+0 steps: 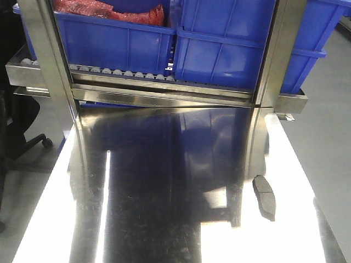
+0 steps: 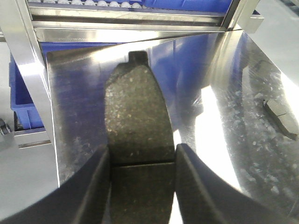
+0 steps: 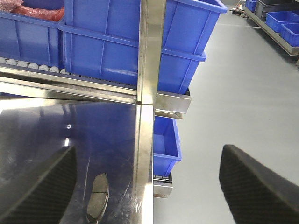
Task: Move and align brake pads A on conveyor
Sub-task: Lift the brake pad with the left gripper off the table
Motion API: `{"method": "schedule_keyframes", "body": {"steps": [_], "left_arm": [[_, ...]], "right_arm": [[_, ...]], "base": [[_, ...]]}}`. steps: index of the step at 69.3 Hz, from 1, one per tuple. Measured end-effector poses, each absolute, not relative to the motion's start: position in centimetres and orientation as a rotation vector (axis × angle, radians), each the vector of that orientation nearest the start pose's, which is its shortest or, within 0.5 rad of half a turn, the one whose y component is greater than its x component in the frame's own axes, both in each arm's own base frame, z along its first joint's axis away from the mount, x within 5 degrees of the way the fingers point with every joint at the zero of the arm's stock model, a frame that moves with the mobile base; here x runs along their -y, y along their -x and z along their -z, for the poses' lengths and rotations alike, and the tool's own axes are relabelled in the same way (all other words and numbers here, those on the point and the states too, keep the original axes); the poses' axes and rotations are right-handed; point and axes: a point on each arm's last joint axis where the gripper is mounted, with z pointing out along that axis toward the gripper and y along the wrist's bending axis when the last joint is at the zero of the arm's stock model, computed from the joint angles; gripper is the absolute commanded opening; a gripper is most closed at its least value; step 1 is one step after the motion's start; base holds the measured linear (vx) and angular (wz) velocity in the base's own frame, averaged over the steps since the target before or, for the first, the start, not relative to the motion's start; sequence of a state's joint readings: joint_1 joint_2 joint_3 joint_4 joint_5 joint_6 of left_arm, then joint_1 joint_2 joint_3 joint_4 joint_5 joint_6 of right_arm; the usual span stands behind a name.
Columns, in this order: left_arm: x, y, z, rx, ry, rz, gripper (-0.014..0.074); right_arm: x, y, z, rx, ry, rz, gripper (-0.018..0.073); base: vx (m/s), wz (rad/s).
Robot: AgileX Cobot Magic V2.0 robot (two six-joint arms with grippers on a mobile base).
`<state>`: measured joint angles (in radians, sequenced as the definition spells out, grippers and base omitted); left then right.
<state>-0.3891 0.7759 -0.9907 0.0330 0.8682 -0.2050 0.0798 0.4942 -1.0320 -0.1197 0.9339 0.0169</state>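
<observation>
In the left wrist view my left gripper is shut on a brake pad, grey speckled face up. Both black fingers press its sides at the centre groove, and it hangs above the shiny steel table. A second brake pad lies flat on the table to the right, apart from the gripper. That pad shows near the table's right edge in the front view. My right gripper is open and holds nothing, and the lying pad sits below, near its left finger. The conveyor is in view behind the table.
Blue plastic bins stand on a roller rack behind the table. Steel upright posts rise at the table's back corners. Another blue bin sits lower, beside the table's right edge, with grey floor beyond.
</observation>
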Motion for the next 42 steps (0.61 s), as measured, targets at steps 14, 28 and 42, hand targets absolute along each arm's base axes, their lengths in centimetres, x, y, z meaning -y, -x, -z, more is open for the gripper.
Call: {"method": "schedule_keyframes", "body": {"steps": [14,28,42], "left_arm": [[4.82,-12.36,-39.62,-2.134,-0.205,0.31,-0.0006],[4.82,-12.37,-39.62,-2.134,-0.205,0.31,-0.0006],[4.82,-12.37,-39.62,-2.134,-0.205,0.31,-0.0006]], "right_arm": [[0.5,-4.71,-42.82,-1.874,0.06,0.073,0.0592],[0.5,-4.71,-42.82,-1.874,0.06,0.073,0.0592],[0.5,-4.71,-42.82,-1.874,0.06,0.073,0.0592]], "base": [[0.0,0.0],[0.0,0.0],[0.0,0.0]]}}
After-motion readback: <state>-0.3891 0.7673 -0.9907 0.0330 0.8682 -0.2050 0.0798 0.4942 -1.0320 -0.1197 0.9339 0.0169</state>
